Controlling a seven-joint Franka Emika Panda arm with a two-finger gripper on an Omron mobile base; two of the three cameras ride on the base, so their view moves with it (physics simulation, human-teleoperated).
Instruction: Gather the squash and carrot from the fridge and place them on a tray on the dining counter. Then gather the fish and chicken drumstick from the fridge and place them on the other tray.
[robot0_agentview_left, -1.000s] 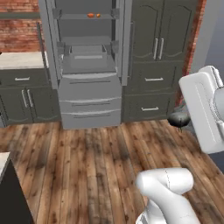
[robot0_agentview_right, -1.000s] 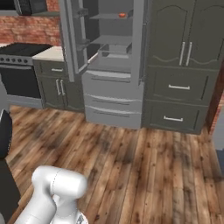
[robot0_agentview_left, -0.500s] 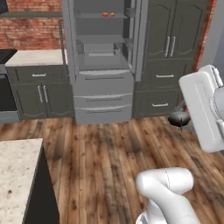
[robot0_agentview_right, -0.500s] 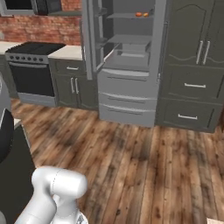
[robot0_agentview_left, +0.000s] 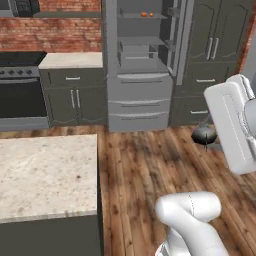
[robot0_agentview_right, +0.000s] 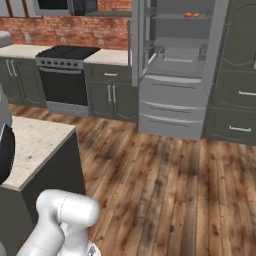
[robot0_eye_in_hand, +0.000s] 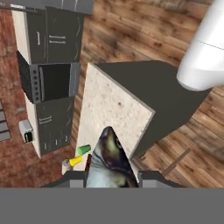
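Hand view: fish (robot0_eye_in_hand: 109, 159) clamped between the pincer (robot0_eye_in_hand: 111, 177) tips, above the dining counter (robot0_eye_in_hand: 111, 116).

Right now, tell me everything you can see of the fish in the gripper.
The fish rises between the two dark finger tips of the gripper in the hand view, clamped on both sides. Its skin looks mottled, grey-green with yellowish and dark patches, slightly glossy. It tapers to a point at the far end, aimed toward the speckled dining counter. Its lower part is cut off from view. Nothing else touches it.
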